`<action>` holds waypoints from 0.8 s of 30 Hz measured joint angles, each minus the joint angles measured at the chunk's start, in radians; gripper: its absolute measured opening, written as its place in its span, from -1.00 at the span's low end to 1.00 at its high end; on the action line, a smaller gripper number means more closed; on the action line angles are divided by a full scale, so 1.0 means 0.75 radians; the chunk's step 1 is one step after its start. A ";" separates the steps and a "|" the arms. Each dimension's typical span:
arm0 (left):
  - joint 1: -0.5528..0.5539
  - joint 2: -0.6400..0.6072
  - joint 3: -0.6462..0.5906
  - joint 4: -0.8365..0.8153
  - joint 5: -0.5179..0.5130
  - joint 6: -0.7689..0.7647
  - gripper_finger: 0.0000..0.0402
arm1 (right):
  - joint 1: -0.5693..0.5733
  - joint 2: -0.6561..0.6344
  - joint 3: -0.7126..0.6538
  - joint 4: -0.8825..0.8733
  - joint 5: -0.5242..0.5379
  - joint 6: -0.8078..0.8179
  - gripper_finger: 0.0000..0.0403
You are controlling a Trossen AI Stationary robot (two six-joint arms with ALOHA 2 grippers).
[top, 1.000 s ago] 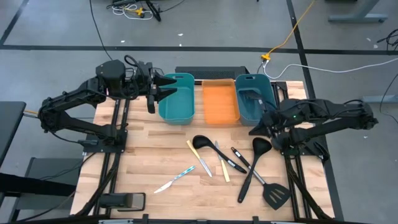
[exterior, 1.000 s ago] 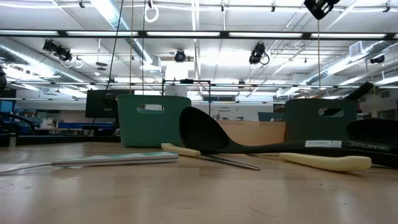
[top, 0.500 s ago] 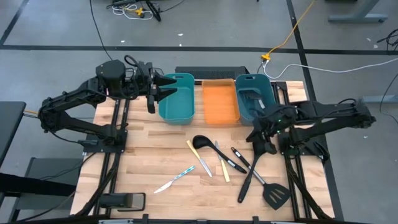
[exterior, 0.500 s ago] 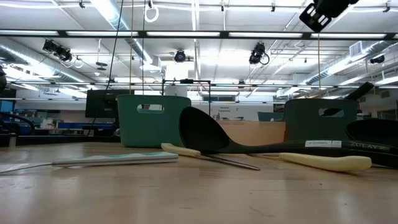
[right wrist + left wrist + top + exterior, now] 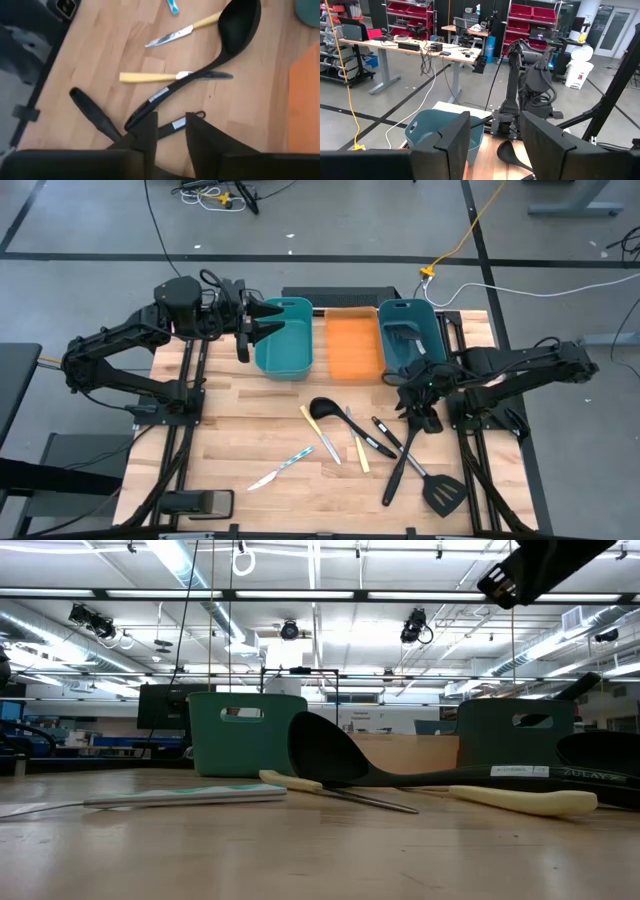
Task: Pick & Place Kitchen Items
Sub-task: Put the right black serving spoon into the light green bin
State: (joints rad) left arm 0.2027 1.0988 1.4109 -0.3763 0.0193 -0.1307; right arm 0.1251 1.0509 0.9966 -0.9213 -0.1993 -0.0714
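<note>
Several slim utensils lie flat on the wooden table: a black ladle [image 5: 325, 408], a second black ladle [image 5: 418, 418], a black spatula [image 5: 445, 495], two yellow-handled knives [image 5: 320, 435] [image 5: 360, 452] and a light-blue knife [image 5: 282, 468]. My right gripper [image 5: 414, 402] hangs open above the second ladle's bowl, tipped down at the table; in its wrist view the gripper [image 5: 171, 134] has nothing between its fingers. My left gripper [image 5: 246, 332] waits open and level, high beside the left teal bin [image 5: 285, 345]; its wrist view shows the gripper [image 5: 495, 145] with nothing in it.
An orange tray [image 5: 355, 348] stands between the left teal bin and a right teal bin [image 5: 410, 340] at the table's far edge; the right bin holds something dark. Bare wood lies at the near left. Part of the right arm [image 5: 540, 565] shows at the top of the low view.
My right gripper has come away from the right teal bin, moving down, and has tipped more steeply downward over the right-hand ladle's bowl. The utensils have stayed where they were.
</note>
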 joint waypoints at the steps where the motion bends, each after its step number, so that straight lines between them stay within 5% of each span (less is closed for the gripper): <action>1: 0.000 0.000 0.001 0.000 0.000 0.000 -0.10 | 0.008 0.004 0.000 -0.009 0.009 -0.010 -0.37; 9: 0.000 0.000 0.000 0.000 0.001 0.017 -0.10 | 0.099 0.034 0.000 -0.088 0.011 -0.045 -0.06; 24: 0.000 0.000 0.001 -0.001 0.035 0.025 -0.10 | 0.171 0.101 0.000 -0.125 0.070 -0.076 0.20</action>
State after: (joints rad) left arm 0.2028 1.0988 1.4113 -0.3767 0.0452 -0.1116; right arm 0.2531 1.1264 0.9966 -1.0148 -0.1467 -0.1280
